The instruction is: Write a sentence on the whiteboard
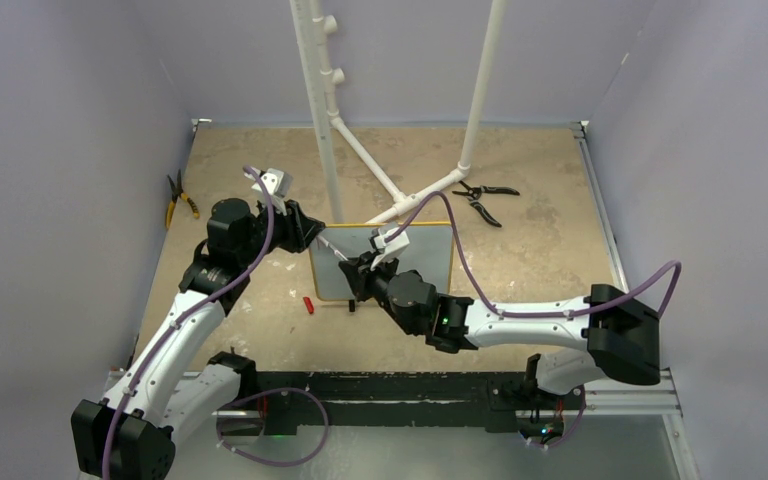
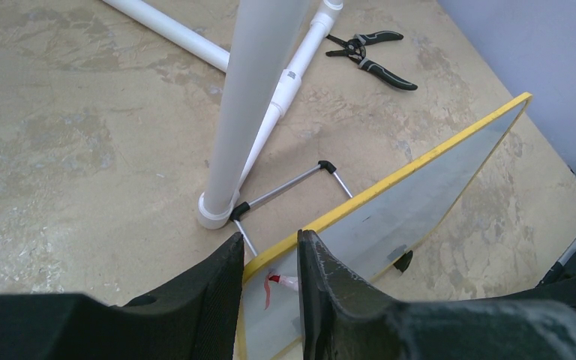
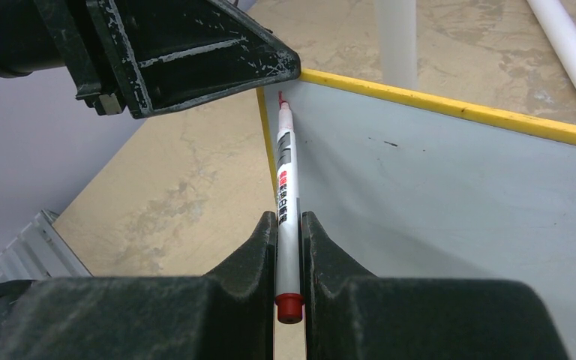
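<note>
**Whiteboard position.** The whiteboard (image 1: 428, 265) stands at the table's centre, tilted back on a wire stand (image 2: 292, 180). A white pipe frame (image 1: 325, 130) stands just behind it, at 12 o'clock.

**Left gripper.** The left gripper (image 1: 310, 232) is at the board's 10 o'clock corner. In the left wrist view, the yellow-framed corner of the board (image 2: 405, 202) lies in the gap of the left gripper (image 2: 270, 238). One finger is outside the frame and the other is over the board face. The jaws stand narrowly apart. Whether the pads press on the corner cannot be told.

**Right gripper.** The right gripper (image 1: 352, 265) hovers over the left half of the board. Its jaws are clamped on the marker (image 1: 332, 247).
- In the right wrist view, the barrel of the marker (image 3: 285, 187) runs straight out of the right gripper (image 3: 289, 219) toward 12 o'clock.
- The red tip sits at the board (image 3: 435, 195) just inside the left frame, directly below a left-gripper finger (image 3: 195, 52).
- Contact between the tip and the surface cannot be confirmed.

**Other items.**
- A small red cap (image 1: 307, 305) lies on the table at the board's 8 o'clock.
- The black-handled pliers (image 1: 485, 200) lie at 2 o'clock.
- The yellow-handled pliers (image 1: 178, 200) lie well apart at 10 o'clock.
</note>
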`<action>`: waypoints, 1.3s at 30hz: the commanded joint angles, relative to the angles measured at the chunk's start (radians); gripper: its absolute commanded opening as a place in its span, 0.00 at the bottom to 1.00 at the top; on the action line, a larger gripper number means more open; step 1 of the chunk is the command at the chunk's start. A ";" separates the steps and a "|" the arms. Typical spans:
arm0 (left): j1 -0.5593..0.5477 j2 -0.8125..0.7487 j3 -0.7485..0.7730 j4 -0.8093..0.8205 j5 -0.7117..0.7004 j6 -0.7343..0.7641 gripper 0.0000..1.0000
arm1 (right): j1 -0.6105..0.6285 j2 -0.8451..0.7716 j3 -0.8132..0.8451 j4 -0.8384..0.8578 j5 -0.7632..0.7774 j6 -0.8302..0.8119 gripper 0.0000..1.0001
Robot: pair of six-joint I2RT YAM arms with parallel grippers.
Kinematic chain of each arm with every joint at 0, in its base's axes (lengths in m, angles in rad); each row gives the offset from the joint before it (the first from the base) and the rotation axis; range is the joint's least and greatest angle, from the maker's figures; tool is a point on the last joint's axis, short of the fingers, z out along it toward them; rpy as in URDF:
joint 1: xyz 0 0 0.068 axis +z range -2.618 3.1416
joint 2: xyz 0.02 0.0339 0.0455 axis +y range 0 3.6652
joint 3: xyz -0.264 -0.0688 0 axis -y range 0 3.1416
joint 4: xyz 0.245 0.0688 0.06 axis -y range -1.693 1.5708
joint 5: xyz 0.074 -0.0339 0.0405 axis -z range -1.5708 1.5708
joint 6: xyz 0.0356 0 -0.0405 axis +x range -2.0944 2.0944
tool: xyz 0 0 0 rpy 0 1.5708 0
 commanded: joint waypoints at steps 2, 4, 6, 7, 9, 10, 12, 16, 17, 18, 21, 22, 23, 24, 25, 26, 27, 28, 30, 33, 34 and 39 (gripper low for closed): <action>0.001 -0.005 -0.014 0.017 0.024 -0.012 0.30 | -0.002 -0.051 0.004 -0.023 0.089 0.011 0.00; 0.001 -0.005 -0.014 0.016 0.024 -0.012 0.30 | -0.002 -0.058 -0.002 -0.034 0.096 0.016 0.00; 0.001 -0.005 -0.014 0.017 0.024 -0.012 0.30 | -0.002 -0.065 -0.010 -0.043 0.098 0.023 0.00; 0.001 -0.007 -0.014 0.017 0.024 -0.012 0.30 | -0.002 -0.067 -0.012 -0.048 0.097 0.027 0.00; 0.001 -0.008 -0.015 0.017 0.024 -0.013 0.30 | -0.002 -0.068 -0.015 -0.058 0.095 0.036 0.00; 0.001 -0.008 -0.015 0.016 0.024 -0.012 0.30 | -0.002 -0.068 -0.015 -0.065 0.095 0.042 0.00; 0.001 -0.008 -0.015 0.017 0.025 -0.013 0.30 | -0.001 -0.067 -0.020 -0.068 0.096 0.050 0.00; 0.001 -0.006 -0.015 0.017 0.026 -0.012 0.30 | -0.002 -0.065 -0.030 -0.063 0.084 0.054 0.00; 0.001 -0.006 -0.015 0.017 0.025 -0.012 0.30 | -0.002 -0.062 -0.030 -0.063 0.076 0.055 0.00; 0.001 -0.006 -0.015 0.017 0.025 -0.012 0.30 | -0.002 -0.059 -0.031 -0.064 0.071 0.058 0.00; 0.001 -0.005 -0.014 0.018 0.026 -0.013 0.30 | -0.002 -0.055 -0.035 -0.060 0.056 0.063 0.00; 0.001 -0.005 -0.015 0.018 0.025 -0.012 0.30 | -0.002 -0.055 -0.035 -0.055 0.054 0.061 0.00; 0.001 -0.005 -0.014 0.018 0.025 -0.012 0.30 | -0.002 -0.054 -0.034 -0.051 0.051 0.059 0.00; 0.001 -0.005 -0.014 0.017 0.026 -0.013 0.30 | -0.002 -0.052 -0.033 -0.046 0.048 0.055 0.00; 0.001 -0.003 -0.014 0.018 0.025 -0.013 0.30 | -0.001 -0.050 -0.032 -0.042 0.045 0.052 0.00; 0.001 -0.003 -0.013 0.018 0.026 -0.014 0.30 | -0.001 -0.047 -0.031 -0.036 0.042 0.049 0.00; 0.001 -0.003 -0.014 0.018 0.026 -0.012 0.30 | -0.002 -0.043 -0.029 -0.031 0.039 0.046 0.00; 0.001 -0.003 -0.014 0.018 0.025 -0.011 0.30 | -0.002 -0.038 -0.026 -0.027 0.038 0.042 0.00; 0.001 -0.001 -0.014 0.018 0.026 -0.012 0.30 | -0.002 -0.029 -0.017 -0.018 0.036 0.034 0.00; 0.001 -0.001 -0.014 0.018 0.025 -0.011 0.30 | -0.002 -0.017 -0.005 -0.003 0.034 0.023 0.00; 0.001 -0.002 -0.013 0.018 0.025 -0.011 0.30 | -0.002 -0.014 -0.001 -0.001 0.033 0.019 0.00; 0.001 0.000 -0.014 0.017 0.026 -0.011 0.30 | -0.002 -0.001 0.014 0.010 0.030 0.002 0.00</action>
